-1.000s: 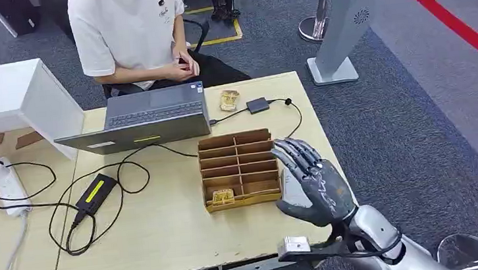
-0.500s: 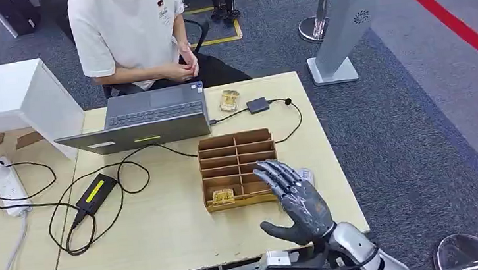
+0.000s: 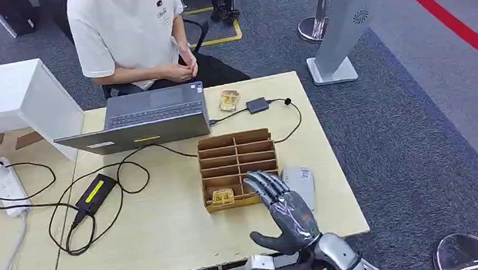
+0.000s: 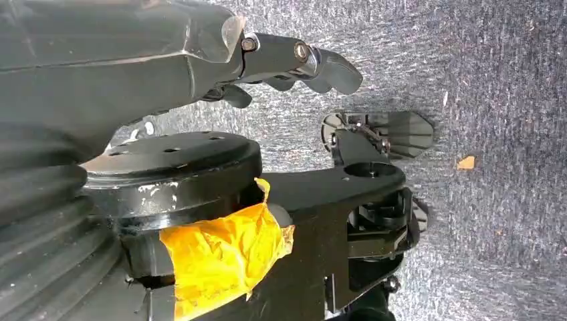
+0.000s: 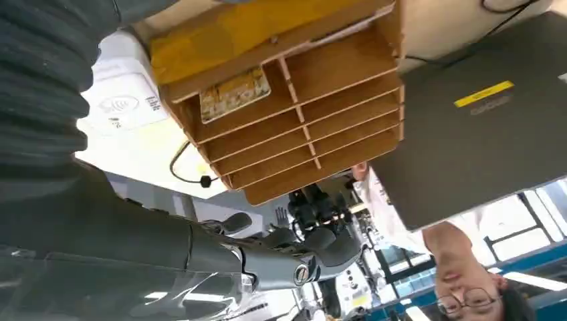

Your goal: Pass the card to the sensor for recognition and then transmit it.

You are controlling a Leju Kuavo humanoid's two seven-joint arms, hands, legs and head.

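Observation:
A patterned yellow card [image 3: 222, 196] lies in the front left compartment of the wooden organiser [image 3: 237, 152]. Just right of the organiser, the white card sensor [image 3: 299, 182] lies flat on the table. My right hand [image 3: 283, 213] hovers over the organiser's front right corner with its fingers spread and nothing in it, to the right of the card. The right wrist view looks past my right hand [image 5: 200, 254] at the card [image 5: 234, 93], the organiser [image 5: 314, 120] and the sensor [image 5: 124, 100]. My left hand [image 4: 167, 60] hangs over the carpet, holding nothing.
A person [image 3: 127, 27] sits behind the grey laptop [image 3: 145, 117] at the table's far side. A second card [image 3: 229, 99] and a small dark box [image 3: 257, 105] with a cable lie beside the laptop. A power brick [image 3: 96, 192], cables and a power strip [image 3: 6, 184] lie to the left.
My right hand has drawn back toward me and to the left, dropping lower over the organiser's front edge. The white sensor it covered is now in plain sight.

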